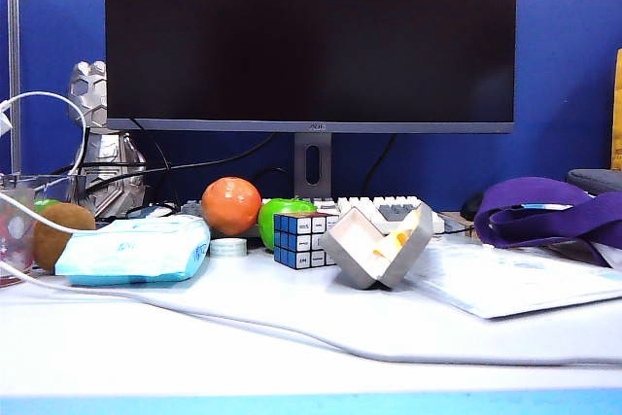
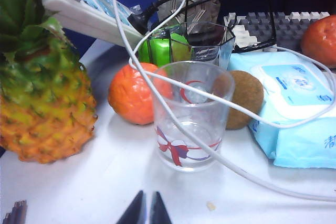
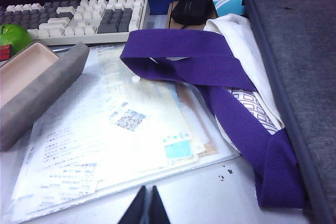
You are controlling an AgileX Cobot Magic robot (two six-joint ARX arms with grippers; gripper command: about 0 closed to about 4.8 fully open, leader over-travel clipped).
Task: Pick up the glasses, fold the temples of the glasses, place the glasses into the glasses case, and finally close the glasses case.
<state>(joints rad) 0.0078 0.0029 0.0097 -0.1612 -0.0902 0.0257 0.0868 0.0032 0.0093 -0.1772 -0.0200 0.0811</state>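
Observation:
The glasses case (image 1: 379, 245), grey outside with a cream lining, stands open on the white table near the middle, next to a Rubik's cube (image 1: 299, 240). A small yellow-orange item sits inside it. In the right wrist view the glasses case (image 3: 37, 85) lies beside a sleeve of papers. The glasses show in no view. My left gripper (image 2: 147, 207) hangs over bare table in front of a clear cup (image 2: 191, 114), shut and holding nothing. My right gripper (image 3: 147, 202) is shut and holds nothing, at the near edge of the papers (image 3: 110, 129). Neither gripper appears in the exterior view.
On the left are a pineapple (image 2: 42, 87), oranges (image 2: 134, 93), a kiwi (image 2: 244, 98), a light-blue wipes packet (image 1: 136, 250) and a white cable (image 1: 243, 323) across the table. Behind stand a monitor (image 1: 311, 36) and a keyboard (image 3: 89, 19). A purple-strapped bag (image 3: 231, 93) lies at the right.

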